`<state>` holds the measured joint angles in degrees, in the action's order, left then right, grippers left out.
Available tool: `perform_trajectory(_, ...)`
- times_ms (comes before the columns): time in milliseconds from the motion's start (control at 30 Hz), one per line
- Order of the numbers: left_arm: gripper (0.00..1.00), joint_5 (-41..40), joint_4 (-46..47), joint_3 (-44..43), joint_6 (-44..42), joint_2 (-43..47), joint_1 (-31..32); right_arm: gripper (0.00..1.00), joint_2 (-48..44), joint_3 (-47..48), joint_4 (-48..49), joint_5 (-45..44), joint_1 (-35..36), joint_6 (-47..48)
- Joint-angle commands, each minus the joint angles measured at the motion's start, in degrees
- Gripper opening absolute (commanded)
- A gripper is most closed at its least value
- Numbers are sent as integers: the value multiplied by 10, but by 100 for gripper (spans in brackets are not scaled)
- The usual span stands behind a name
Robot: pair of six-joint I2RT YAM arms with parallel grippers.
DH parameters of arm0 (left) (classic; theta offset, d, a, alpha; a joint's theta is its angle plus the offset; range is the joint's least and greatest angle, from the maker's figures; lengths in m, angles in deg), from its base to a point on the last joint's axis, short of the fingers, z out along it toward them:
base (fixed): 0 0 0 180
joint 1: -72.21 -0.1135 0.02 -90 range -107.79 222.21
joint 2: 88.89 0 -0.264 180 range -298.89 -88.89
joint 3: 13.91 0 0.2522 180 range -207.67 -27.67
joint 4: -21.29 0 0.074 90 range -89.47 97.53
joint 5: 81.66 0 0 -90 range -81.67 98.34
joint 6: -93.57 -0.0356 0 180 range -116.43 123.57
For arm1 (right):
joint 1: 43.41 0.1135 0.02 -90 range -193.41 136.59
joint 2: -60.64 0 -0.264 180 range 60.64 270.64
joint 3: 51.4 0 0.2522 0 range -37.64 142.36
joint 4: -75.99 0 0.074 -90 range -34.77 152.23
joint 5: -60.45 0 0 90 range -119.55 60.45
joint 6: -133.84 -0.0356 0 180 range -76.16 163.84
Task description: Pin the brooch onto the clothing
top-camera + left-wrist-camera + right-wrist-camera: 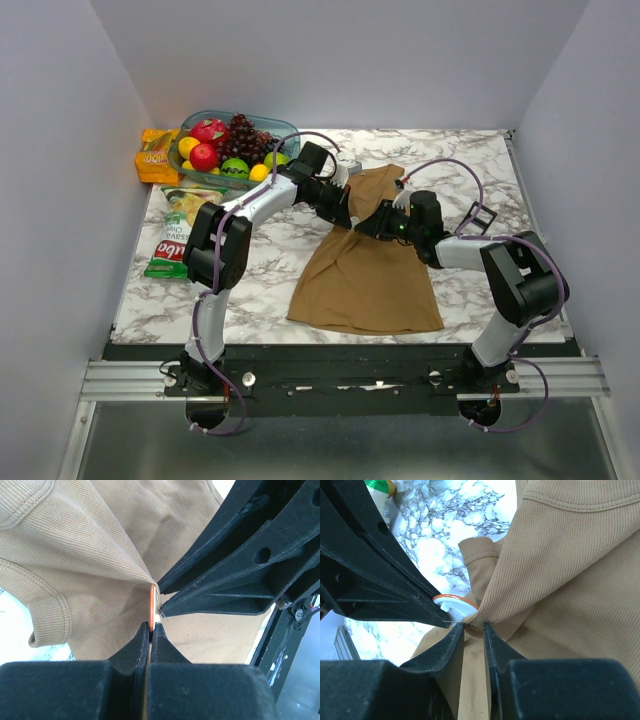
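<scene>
Setting: robotics lab test booth. Evidence: plain pale walls (60, 150) on three sides; marble-pattern table (262, 298); aluminium rail (120, 378) carrying two robot arms (225, 238); fruit bowl (288, 128); chips bag (168, 250).

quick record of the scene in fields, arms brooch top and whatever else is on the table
left gripper: shut on the brooch, held against the top
right gripper: part open around a fold of the top beside the brooch
top: tan, on the table, bunched up at the grippers
elsewhere: fruit bowl and chips bag, far left
</scene>
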<state>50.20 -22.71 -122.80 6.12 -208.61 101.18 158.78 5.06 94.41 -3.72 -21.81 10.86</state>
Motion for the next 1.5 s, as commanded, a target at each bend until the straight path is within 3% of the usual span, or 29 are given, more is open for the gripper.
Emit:
perform_trajectory(0, 0, 44, -17, -15, -11, -6, 6, 29, 13, 18, 27, 9, -4, -1)
perform_trajectory(733, 0, 39, -11, -15, -3, -11, 16, 27, 24, 12, 67, 47, -5, -28)
perform_trajectory(1467, 0, 50, -9, -15, -3, -12, 28, 24, 43, 12, 82, 21, -4, -47)
